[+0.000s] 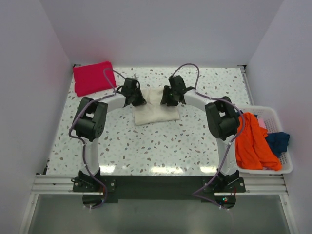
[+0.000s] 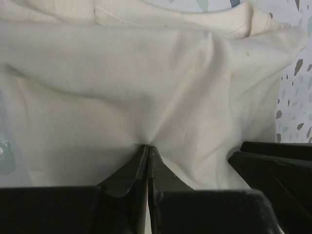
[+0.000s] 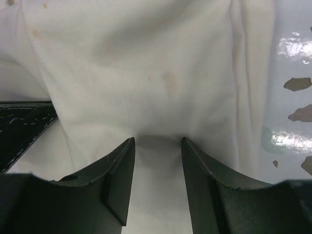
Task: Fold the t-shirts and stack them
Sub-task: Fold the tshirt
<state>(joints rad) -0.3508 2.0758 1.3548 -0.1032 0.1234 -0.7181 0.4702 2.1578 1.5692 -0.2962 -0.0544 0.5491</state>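
Note:
A folded cream t-shirt [image 1: 156, 114] lies at the middle of the table, towards the back. My left gripper [image 1: 138, 100] is at its left far part. In the left wrist view that gripper [image 2: 147, 146] is shut, pinching a small fold of the cream t-shirt [image 2: 146, 73], with creases running out from the tips. My right gripper [image 1: 169, 100] is at the shirt's right far part. Its jaws [image 3: 158, 140] stand apart, tips pressed on the cream t-shirt [image 3: 146, 63], with cloth lying between them. A folded red t-shirt [image 1: 92, 77] rests at the back left corner.
A white basket [image 1: 287, 168] at the right table edge holds an orange t-shirt [image 1: 253, 144] hanging over its rim and a blue t-shirt [image 1: 279, 141]. The two grippers are close together over the cream shirt. The table is speckled terrazzo [image 1: 161, 146].

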